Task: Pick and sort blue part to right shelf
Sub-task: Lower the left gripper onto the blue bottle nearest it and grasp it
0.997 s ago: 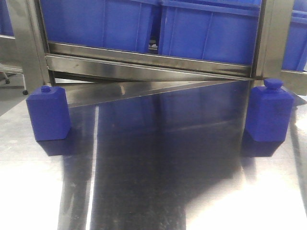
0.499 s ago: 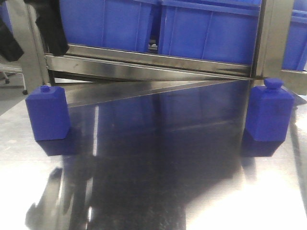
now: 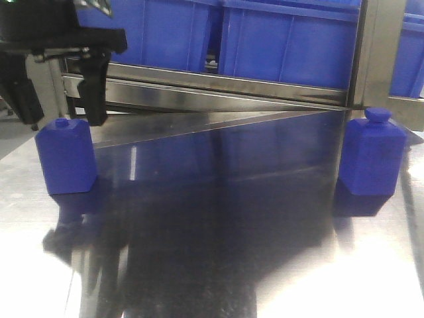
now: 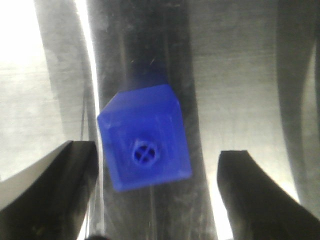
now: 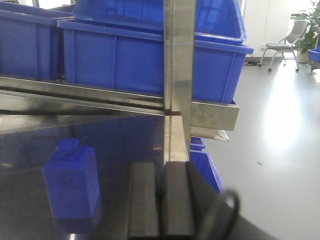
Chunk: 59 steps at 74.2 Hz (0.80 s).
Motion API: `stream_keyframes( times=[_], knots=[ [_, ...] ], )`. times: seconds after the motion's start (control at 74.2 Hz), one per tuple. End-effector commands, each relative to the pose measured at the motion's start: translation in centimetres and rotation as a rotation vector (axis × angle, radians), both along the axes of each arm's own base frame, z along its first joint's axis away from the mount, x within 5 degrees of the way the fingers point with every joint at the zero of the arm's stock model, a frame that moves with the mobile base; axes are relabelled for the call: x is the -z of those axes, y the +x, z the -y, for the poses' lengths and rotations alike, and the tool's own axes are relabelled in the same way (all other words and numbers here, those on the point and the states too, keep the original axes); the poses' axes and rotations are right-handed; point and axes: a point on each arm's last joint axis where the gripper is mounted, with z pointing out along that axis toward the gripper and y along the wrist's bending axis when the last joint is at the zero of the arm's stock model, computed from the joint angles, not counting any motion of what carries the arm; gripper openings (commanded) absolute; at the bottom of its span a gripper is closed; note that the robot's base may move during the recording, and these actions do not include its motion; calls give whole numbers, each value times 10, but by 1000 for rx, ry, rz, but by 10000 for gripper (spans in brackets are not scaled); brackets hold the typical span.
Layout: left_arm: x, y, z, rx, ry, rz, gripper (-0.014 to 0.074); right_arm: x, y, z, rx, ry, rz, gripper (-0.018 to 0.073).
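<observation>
Left gripper hangs wide open over the left blue part, one finger either side, tips about level with its small cap, nothing held. From the wrist view the left blue part stands upright between my fingers, turned a little askew to them, closer to one finger with a wider gap at the other. Right blue part stands far right on the steel table, beside the shelf post. The shelf runs along the far edge, blue crates on it. Right gripper sits low, pads pressed together, empty; right blue part is near, to its left.
</observation>
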Motion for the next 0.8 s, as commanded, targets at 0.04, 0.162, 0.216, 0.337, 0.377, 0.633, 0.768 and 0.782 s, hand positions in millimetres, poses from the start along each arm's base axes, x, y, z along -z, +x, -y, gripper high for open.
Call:
stream_keyframes(
  times=[0.04, 0.162, 0.216, 0.337, 0.377, 0.633, 0.768, 0.782],
  knots=[
    [-12, 4, 2, -24, -7, 66, 535, -17, -4, -1, -5, -8, 135, 60],
    [-1, 9, 0, -27, 27, 41, 535, -17, -4, -1, -5, -8, 135, 60],
    [4, 11, -1, -33, 33, 27, 535, -17, -4, -1, -5, -8, 135, 60],
    [11, 13, 0, -35, 44, 1, 535, -17, -4, -1, -5, -8, 135, 60],
    [13, 14, 0, -36, 45, -2, 535, -17, -4, -1, -5, -8, 135, 60],
    [22, 15, 1, -70, 48, -22, 462, -17, -4, -1, -5, -8, 135, 60],
    [23, 15, 1, -72, 41, -29, 324, -17, -4, -1, -5, -8, 135, 60],
    [23, 15, 1, -71, 42, -29, 309, -17, -4, -1, -5, -8, 135, 60]
  ],
)
